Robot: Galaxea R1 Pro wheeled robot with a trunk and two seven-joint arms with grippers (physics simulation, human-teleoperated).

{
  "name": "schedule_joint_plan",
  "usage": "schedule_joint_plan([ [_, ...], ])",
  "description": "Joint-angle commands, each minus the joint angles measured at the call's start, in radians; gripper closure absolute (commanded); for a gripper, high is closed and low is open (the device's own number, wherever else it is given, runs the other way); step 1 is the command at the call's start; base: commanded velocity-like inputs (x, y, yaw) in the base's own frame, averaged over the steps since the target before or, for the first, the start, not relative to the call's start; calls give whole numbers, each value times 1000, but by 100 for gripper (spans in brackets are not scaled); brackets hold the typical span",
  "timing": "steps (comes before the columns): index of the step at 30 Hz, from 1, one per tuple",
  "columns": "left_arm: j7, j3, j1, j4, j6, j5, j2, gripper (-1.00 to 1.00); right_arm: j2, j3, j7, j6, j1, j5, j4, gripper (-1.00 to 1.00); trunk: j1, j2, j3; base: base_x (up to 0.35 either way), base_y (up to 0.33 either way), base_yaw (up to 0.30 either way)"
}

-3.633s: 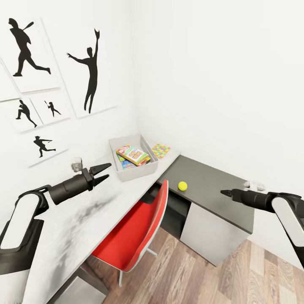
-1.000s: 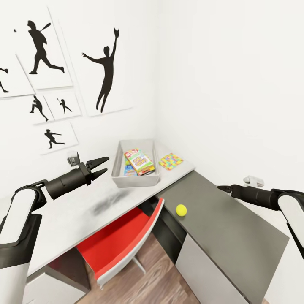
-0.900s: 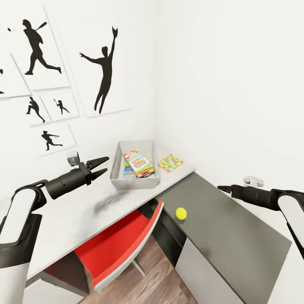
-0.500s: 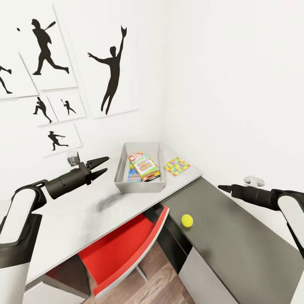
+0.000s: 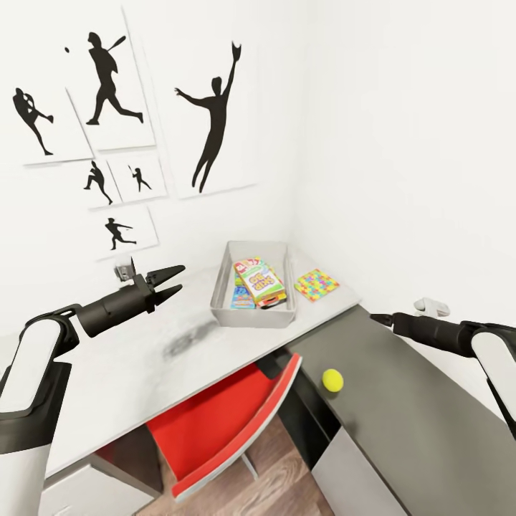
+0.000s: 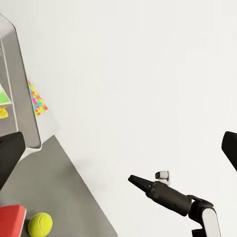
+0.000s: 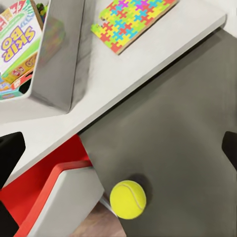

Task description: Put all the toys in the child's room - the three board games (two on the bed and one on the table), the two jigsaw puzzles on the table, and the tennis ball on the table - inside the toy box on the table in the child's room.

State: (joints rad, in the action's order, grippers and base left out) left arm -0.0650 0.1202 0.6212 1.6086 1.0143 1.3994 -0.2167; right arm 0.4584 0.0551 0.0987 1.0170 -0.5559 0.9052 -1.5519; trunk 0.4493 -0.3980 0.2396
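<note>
A: Grey-walled and shallow, the toy box [image 5: 252, 315] is seen on the pale table [image 5: 129, 373] near the corner, with the Skip-Bo game [image 5: 261, 279] lying tilted on top of another game box [image 5: 242, 297] inside it.

B: And what is left outside?

A: One puzzle [image 5: 317, 284] is laid flat on the table just beside the box, between it and the wall. The ball [image 5: 332, 380] is resting on the dark surface [image 5: 401, 408], near its edge above the red chair [image 5: 222, 423]. A roll off that edge could be feared.

B: How are the grippers held?

A: The left gripper [image 5: 166, 282] is held above the table, its fingers spread and nothing between them, pointed toward the box. The right gripper [image 5: 378, 319] is held over the dark surface; its tip looks narrow and pressed together, though in the right wrist view its fingers [image 7: 10, 155] are seen well apart at the picture's sides. Nothing is carried. It is judged that the right arm is kept forward because the ball and puzzle lie on its side, ready for a reach.
</note>
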Motion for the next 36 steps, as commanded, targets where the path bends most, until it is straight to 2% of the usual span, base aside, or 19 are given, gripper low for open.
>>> schedule_joint_plan([
  [1,-7,1,1,0,4,-7,0,-100,0,0,11,4,-1,11,-1,-100,1,-2,3,89,65,29],
  [19,-1,0,5,0,4,-6,0,-100,2,2,15,4,0,9,14,-100,1,-2,4,36,27,4],
  [23,-1,1,5,-1,5,-6,-1,-100,0,-4,17,8,1,-12,23,-100,1,-2,4,3,2,0],
  [24,0,1,5,-1,5,-6,-1,-100,-1,-7,18,9,1,-22,30,-100,1,-2,4,2,1,0],
  [25,2,3,4,-1,6,-6,-2,-100,-9,-15,19,12,-3,-75,85,-100,1,-2,4,0,0,0],
  [26,2,3,4,-1,6,-6,-2,-100,-9,-15,19,12,-3,-75,85,-100,1,-2,4,0,0,0],
  [29,4,3,4,-1,8,-4,-3,-100,-19,-29,21,14,-7,-132,118,-100,1,-2,4,0,0,0],
  [30,4,3,4,-1,8,-4,-3,-100,-19,-29,21,14,-7,-132,118,-100,1,-2,4,0,0,0],
  [34,5,2,3,-1,13,-6,-6,-100,-35,-69,31,19,-11,-220,144,-100,1,-2,4,0,0,0],
  [35,5,2,3,-1,13,-6,-6,-100,-35,-69,31,19,-11,-220,144,-100,1,-2,4,0,0,0],
  [36,5,1,3,-2,14,-6,-7,-100,-42,-82,35,22,-13,-239,151,-100,1,-2,4,0,0,0],
])
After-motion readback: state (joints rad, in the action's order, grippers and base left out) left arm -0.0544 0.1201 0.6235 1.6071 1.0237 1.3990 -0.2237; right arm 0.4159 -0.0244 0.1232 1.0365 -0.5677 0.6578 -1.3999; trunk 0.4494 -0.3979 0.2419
